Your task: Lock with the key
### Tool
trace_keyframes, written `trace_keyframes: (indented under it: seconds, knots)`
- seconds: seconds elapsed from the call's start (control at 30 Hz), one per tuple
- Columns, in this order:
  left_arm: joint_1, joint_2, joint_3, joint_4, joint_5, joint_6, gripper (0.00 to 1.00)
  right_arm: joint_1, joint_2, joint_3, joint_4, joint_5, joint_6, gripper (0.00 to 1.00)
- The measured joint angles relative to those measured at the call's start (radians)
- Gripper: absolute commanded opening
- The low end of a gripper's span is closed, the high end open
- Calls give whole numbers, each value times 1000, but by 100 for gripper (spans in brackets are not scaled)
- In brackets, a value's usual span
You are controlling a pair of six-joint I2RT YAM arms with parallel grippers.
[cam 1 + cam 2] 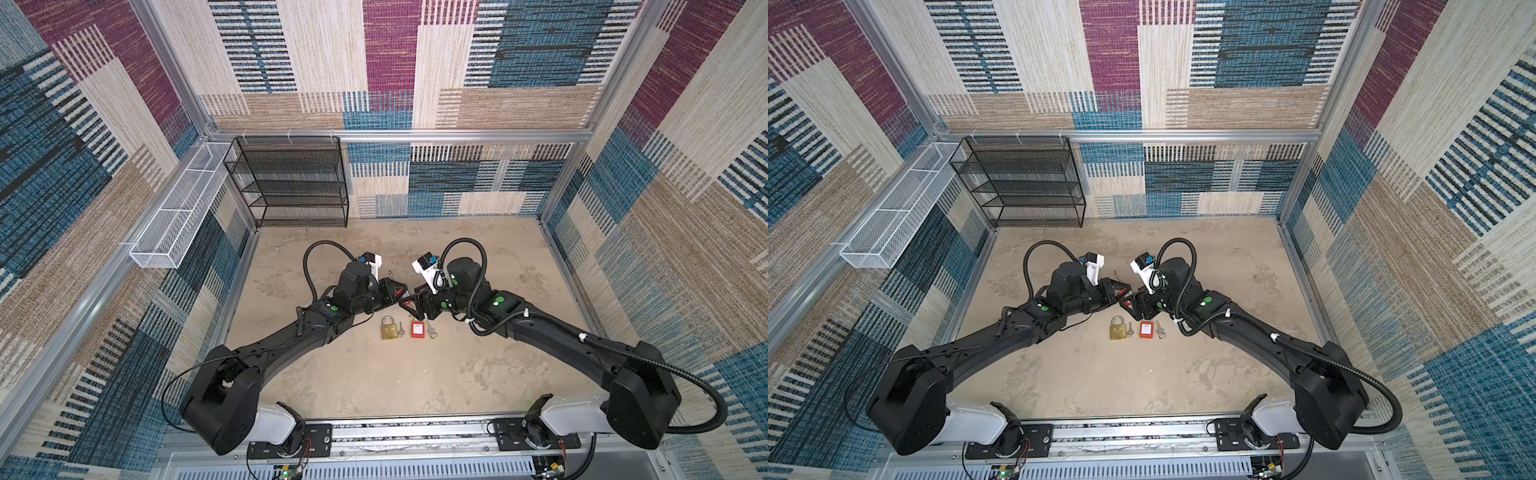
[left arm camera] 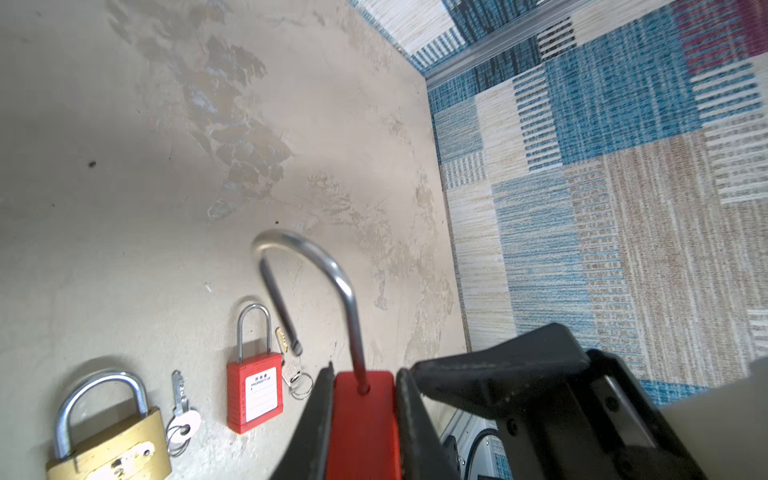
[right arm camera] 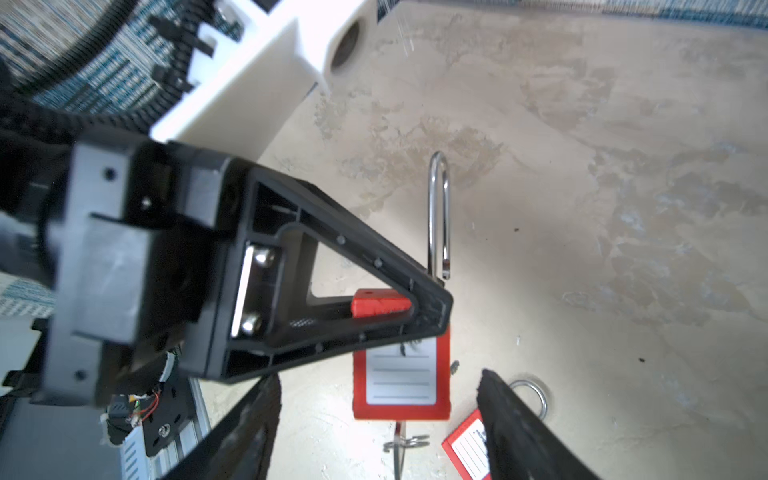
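Note:
My left gripper [image 2: 363,374] is shut on the body of a red padlock [image 2: 363,424], held up above the table. The padlock's steel shackle [image 2: 324,270] is swung open, with its free end out of the body. In the right wrist view a key [image 3: 401,449] with a ring sticks out of the bottom of this red padlock [image 3: 401,382]. My right gripper [image 3: 378,378] is open, one jaw on each side of the key and neither touching it. In both top views the two grippers meet at mid-table, left gripper [image 1: 398,291] and right gripper [image 1: 409,305].
On the table below lie a brass padlock [image 1: 388,328] with its key [image 1: 401,329], and a smaller red padlock [image 1: 417,329] with its key [image 1: 430,330]. A black mesh shelf [image 1: 291,183] and a white mesh basket [image 1: 178,212] stand at the back left.

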Motion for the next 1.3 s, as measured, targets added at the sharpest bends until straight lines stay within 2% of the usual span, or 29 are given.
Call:
trace_keyframes:
  seconds: [0.13,0.23,0.47,0.67,0.77,1.0,1.3]
  knots:
    - [43,-69,10,0,-68,18,0,-41,-53,-3,52,-11,66,78]
    - [77,-145,-31,41,-148,17,0,-80,-71,-1,132,-39,166,78]
    - [138,-268,-137,141,-283,-15,0,-87,-19,-4,395,-134,437,78]
    - [206,-301,-212,342,-273,-94,0,-87,86,12,578,-214,633,78]
    - [211,-297,-215,430,-221,-121,0,-87,119,31,647,-238,695,78]
    - [218,-240,-213,644,-140,-196,0,-75,212,80,784,-275,802,78]
    - [218,-203,-207,793,-99,-251,0,-29,351,196,818,-298,859,77]
